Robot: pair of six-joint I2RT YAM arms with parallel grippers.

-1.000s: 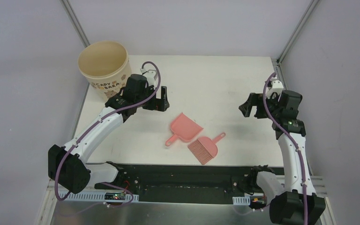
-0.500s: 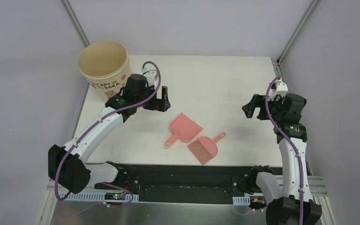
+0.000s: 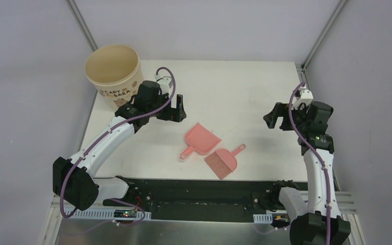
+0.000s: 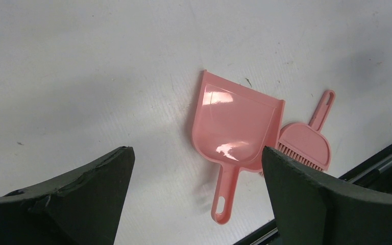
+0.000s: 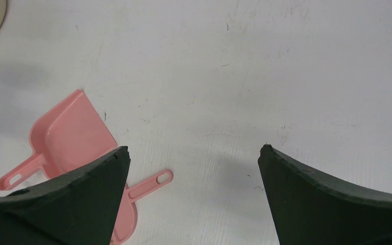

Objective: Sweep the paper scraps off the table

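Observation:
No paper scraps show in any view; the white table [image 3: 235, 92] shows none on it. My left gripper [image 3: 176, 108] is open and empty, held above the table left of centre, up and left of the pink dustpan [image 3: 203, 138]. The dustpan also shows in the left wrist view [image 4: 235, 122]. My right gripper [image 3: 273, 116] is open and empty, held above the table's right side. The pink hand brush [image 3: 223, 161] lies just right of the dustpan, near the front edge, and shows in the left wrist view [image 4: 306, 145] and the right wrist view [image 5: 143, 189].
A beige round bucket [image 3: 113, 69] stands at the back left corner, close behind my left arm. Its inside shows only plain beige wall from here. The black front edge [image 3: 199, 191] runs below the dustpan and brush.
My right gripper drew back a little toward the right between the first earlier frame and the second. Since then nothing has visibly moved.

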